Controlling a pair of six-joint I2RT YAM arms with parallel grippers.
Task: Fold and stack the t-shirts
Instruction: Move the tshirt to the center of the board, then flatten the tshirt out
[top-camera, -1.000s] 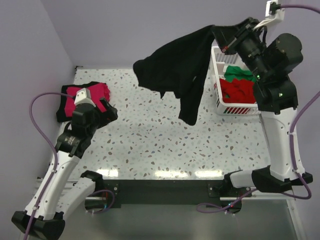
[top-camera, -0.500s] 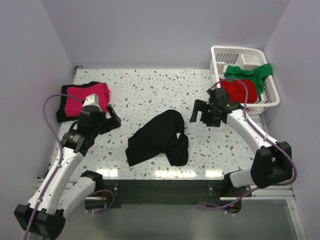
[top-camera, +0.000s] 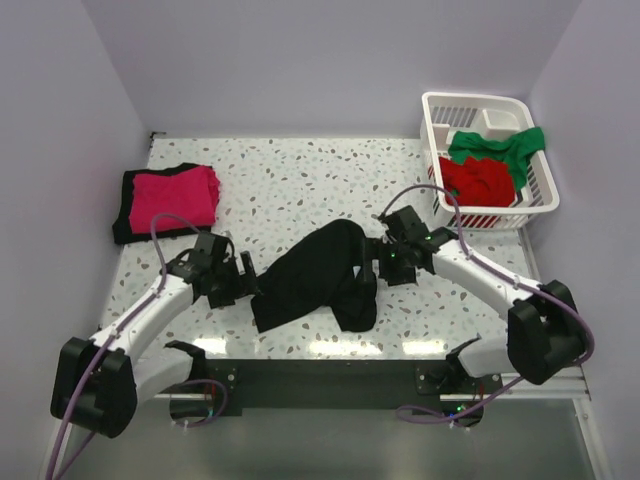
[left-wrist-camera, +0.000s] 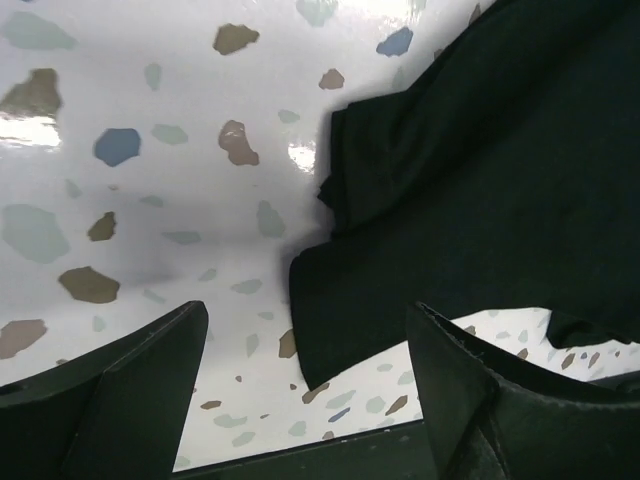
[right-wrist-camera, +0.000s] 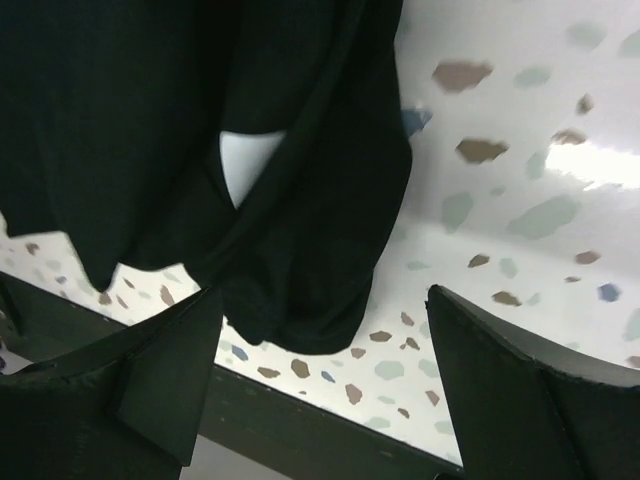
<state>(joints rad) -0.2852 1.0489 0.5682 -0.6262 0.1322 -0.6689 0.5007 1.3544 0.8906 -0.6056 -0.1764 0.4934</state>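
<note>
Flattening step: crumpled black cloth t-shirt (top-camera: 310, 275) lies between left gripper (top-camera: 243, 283) and right gripper (top-camera: 375, 268), both with fingers (left-wrist-camera: 140, 390) spread, cloth edges just ahead of them; next likely needs pinching opposite edges, pulling flat.

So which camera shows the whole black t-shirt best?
The top camera: the whole crumpled black t-shirt shows there, lying on the table. The left wrist view catches only one edge of it, and the right wrist view only some dark folds.
</note>
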